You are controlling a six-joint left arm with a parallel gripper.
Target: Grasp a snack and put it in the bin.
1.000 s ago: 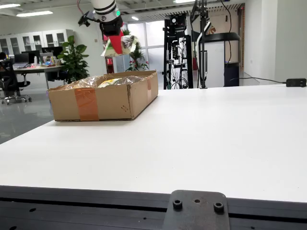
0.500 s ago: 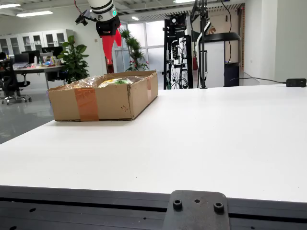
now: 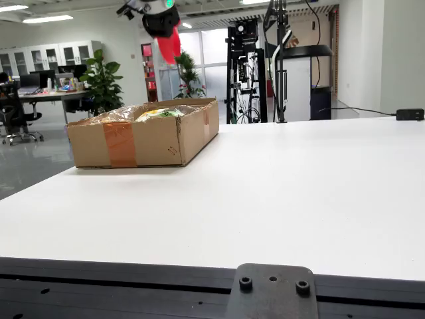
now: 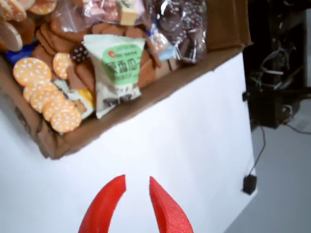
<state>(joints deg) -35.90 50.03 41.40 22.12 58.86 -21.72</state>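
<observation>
From the side, the red tool [image 3: 174, 48] hung high above the cardboard box [image 3: 143, 138] on the white worktop [image 3: 279, 193]. In the view riding on the tool, its tips stood slightly apart, holding nothing. A green snack bag [image 4: 116, 70] lay inside the box.

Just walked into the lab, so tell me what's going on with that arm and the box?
A robot arm is putting snacks into a cardboard box on a white table. Its red pincer is empty and hangs high above the table beside the box. A green and white snack bag lies on top of the biscuits and sweets in the box.
</observation>
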